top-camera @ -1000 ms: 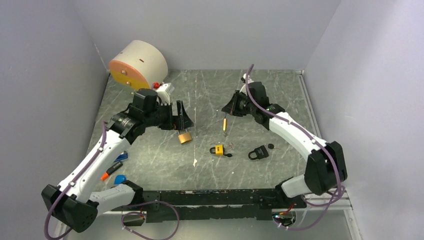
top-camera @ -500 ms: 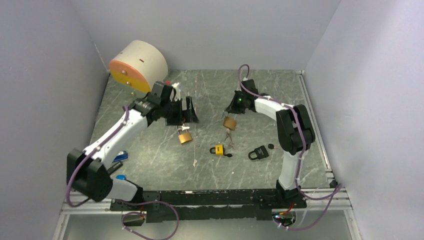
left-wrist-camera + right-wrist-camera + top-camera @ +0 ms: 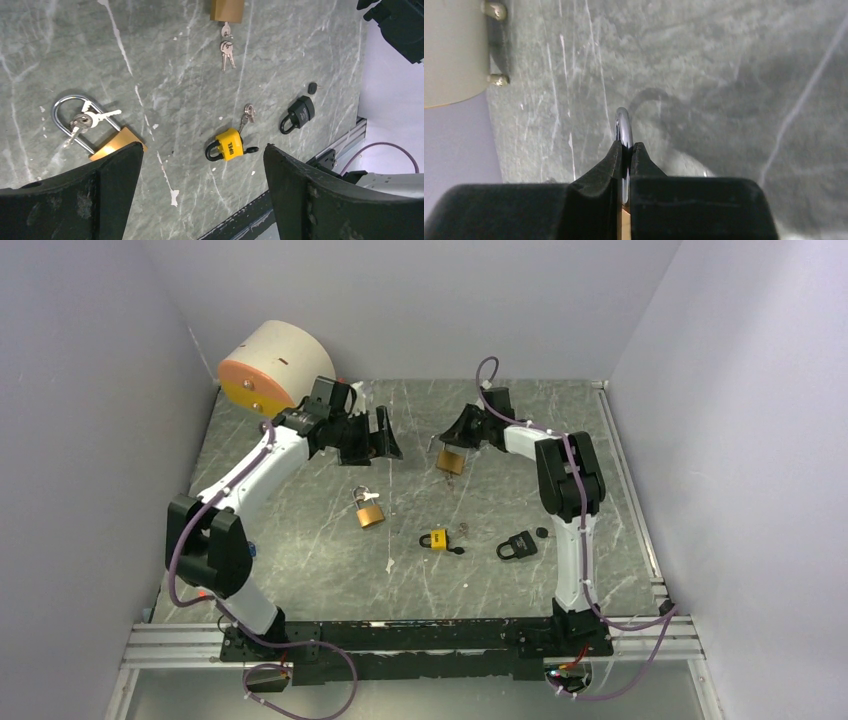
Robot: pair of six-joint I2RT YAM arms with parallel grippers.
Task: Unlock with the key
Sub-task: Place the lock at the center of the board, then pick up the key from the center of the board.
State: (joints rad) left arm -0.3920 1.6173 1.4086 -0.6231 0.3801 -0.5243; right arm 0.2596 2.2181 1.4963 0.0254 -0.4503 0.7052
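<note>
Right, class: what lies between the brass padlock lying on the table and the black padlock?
The yellow padlock lies between the brass padlock and the black padlock, seen in the top view and the left wrist view.

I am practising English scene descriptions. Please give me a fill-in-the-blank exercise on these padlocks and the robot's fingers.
The right fingers pinch one brass padlock by its ____.
The left fingers stand wide ____.
The middle padlock, between the other brass padlock and the black padlock, is coloured ____.
Missing words: shackle; open; yellow.
</note>
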